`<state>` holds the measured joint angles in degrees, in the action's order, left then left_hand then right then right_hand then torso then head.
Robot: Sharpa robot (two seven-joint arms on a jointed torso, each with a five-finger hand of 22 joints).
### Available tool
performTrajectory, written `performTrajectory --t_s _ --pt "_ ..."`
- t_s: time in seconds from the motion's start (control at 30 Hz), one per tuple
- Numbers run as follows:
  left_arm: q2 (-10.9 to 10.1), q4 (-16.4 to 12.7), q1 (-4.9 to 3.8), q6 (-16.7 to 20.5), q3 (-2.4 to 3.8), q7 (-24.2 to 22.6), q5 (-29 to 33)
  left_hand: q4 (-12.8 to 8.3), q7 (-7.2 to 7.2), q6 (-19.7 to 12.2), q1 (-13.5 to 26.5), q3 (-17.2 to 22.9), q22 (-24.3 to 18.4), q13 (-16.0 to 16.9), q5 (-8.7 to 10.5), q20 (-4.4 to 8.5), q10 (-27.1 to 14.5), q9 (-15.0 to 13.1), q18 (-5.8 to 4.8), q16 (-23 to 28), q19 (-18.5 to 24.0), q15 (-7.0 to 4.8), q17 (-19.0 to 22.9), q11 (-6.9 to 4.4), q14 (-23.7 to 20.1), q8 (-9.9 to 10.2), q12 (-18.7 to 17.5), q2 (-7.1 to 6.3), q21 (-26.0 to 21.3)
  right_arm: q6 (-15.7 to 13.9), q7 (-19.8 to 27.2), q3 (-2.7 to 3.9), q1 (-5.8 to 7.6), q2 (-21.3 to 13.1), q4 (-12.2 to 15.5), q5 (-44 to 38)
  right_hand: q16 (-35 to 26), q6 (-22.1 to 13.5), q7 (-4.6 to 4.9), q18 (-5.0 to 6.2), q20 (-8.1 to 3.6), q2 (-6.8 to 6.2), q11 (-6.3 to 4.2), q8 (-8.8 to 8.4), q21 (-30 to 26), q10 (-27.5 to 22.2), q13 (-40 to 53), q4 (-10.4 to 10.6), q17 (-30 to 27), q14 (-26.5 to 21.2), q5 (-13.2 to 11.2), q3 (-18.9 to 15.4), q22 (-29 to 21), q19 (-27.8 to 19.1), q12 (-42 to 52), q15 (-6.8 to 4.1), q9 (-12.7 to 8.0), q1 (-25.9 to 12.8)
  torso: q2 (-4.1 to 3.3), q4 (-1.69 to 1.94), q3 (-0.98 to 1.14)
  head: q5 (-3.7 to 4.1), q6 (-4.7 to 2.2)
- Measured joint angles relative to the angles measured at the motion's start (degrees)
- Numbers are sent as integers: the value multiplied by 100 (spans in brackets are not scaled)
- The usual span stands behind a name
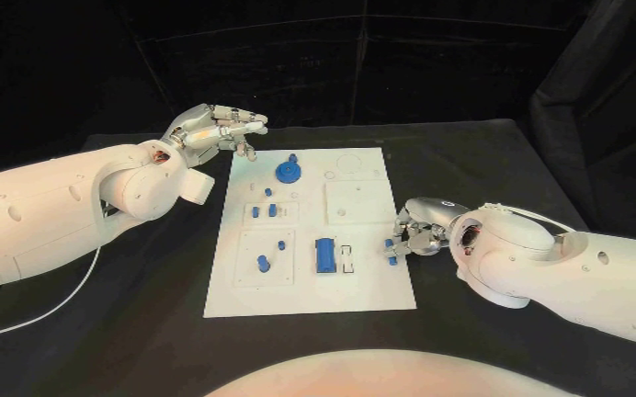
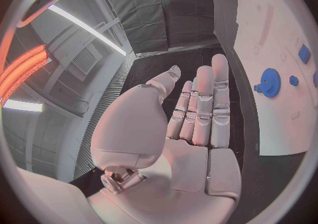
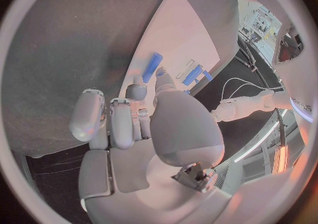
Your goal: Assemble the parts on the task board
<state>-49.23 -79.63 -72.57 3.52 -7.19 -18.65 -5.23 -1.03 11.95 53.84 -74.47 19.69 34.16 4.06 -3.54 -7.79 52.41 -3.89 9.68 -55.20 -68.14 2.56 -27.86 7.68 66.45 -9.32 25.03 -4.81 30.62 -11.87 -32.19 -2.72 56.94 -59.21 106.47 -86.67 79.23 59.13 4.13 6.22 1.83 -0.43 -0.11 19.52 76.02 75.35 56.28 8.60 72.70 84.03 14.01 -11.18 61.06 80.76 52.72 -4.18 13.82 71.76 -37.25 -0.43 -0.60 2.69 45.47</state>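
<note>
Head: task board (image 1: pixel 357 291) mid-table, right hand (image 1: pixel 417 236) at its right edge pinching a small blue part (image 1: pixel 391 248); looks light, rigid, slippery, so grip its long sides. Left wrist: left hand (image 2: pixel 199 112) empty, fingers straight, off the board's far corner near the blue gear (image 2: pixel 270 82). Right wrist: part (image 3: pixel 151 67) at fingertips over bare board, room ahead

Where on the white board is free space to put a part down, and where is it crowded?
The white task board is bare along its near edge and mostly bare at its far right corner. Crowded: the left and middle columns with the blue gear and blue rectangular block; the right hand holds a small blue part at the right edge.
</note>
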Motion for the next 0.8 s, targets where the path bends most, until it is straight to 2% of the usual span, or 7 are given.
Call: performTrajectory --t_s 0.3,0.5,0.63,0.8 --pt "-7 -2 1 -2 -1 0 0 0 0 0 0 0 0 0 0 0 0 0 0 0 0 0 0 0 0 0 0 0 0 92 -70 13 8 158 -92 -111 0 22 -1 0 0 47 0 -61 0 0 0 -18 -1 0 124 -18 -3 0 -24 0 36 47 -2 1 -1 -15 29" --pt "-9 -3 1 -4 -1 1 0 0 0 0 0 0 0 0 0 0 0 0 0 0 0 0 0 0 0 0 0 0 0 202 -103 29 12 262 -132 -221 -24 44 -1 0 0 157 -14 -117 -22 -15 -26 -182 -1 0 184 70 -22 0 -86 0 42 329 2 1 -2 -19 42" --pt "-11 -3 1 -6 -1 1 0 -1 0 0 0 -2 -2 0 0 0 0 0 0 0 0 0 2 0 0 0 0 0 0 294 -122 42 7 336 -148 -326 -59 58 -5 0 0 209 -21 -178 -22 -22 -63 -319 -27 0 9 176 -36 0 -160 0 43 507 5 1 -2 -19 47" --pt "-16 -5 1 -8 -1 1 0 -16 -21 -21 0 -16 -16 0 0 0 0 0 0 0 0 -21 19 0 -21 0 0 0 -24 360 -144 55 -4 378 -149 -442 -59 72 8 -1 0 235 -42 -211 -44 -43 -92 -429 -40 0 -66 287 -49 0 -215 0 43 630 9 1 -5 -19 50"
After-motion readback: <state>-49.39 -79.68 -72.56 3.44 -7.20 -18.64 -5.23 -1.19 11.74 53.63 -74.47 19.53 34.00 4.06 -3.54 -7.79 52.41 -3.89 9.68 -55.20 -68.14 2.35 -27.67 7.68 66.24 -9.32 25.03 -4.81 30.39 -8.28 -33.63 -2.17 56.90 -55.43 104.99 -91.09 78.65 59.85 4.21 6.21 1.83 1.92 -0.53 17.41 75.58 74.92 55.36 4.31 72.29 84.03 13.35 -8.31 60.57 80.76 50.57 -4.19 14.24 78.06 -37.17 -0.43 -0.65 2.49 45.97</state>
